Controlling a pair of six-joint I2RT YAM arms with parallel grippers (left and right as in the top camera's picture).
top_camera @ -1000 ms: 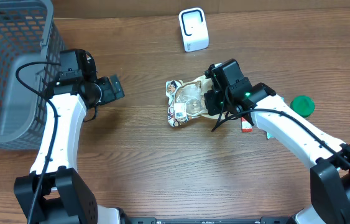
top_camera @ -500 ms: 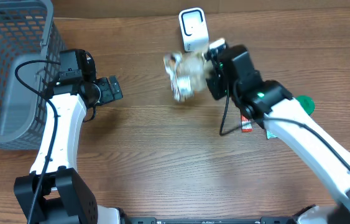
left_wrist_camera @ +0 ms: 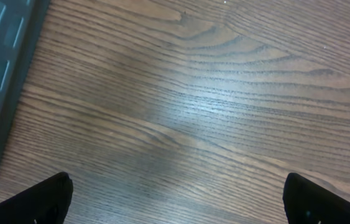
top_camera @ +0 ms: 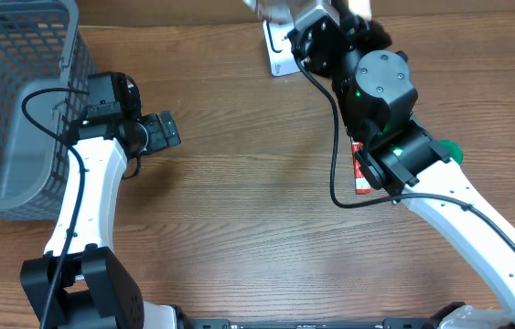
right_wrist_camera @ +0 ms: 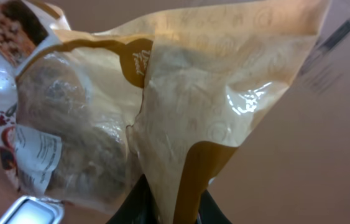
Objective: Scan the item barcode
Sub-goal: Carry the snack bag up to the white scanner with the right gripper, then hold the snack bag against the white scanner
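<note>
Right gripper point(right_wrist_camera: 173, 208): closed, with a fold of a tan and brown crinkled plastic snack bag point(right_wrist_camera: 162, 93) pinched between the two dark fingers point(right_wrist_camera: 138, 202).
Held bag: carried clear of the table, extending straight out from the fingertips; a clear window and a white label point(right_wrist_camera: 38, 152) are seen on the side away from the pinch. No barcode can be read on it.
Scanner: a white, rounded-corner box scanner point(top_camera: 278, 57) is seen just beyond the right gripper in the overhead view, partly covered by it; a corner appears beside the fingers in the wrist view.
Red packet point(top_camera: 359, 172): a small flat red packet lies on the brown wooden table point(top_camera: 239, 228) on the near side of the right gripper, beneath the arm.
Green disc point(top_camera: 449, 152): a round green object lies farther back, beside the right arm, mostly hidden.
Left gripper point(left_wrist_camera: 178, 202): jaws spread wide with nothing between them, only bare wood beneath.
Basket: a grey plastic mesh basket point(top_camera: 10, 91) stands just beside and behind the left gripper.
</note>
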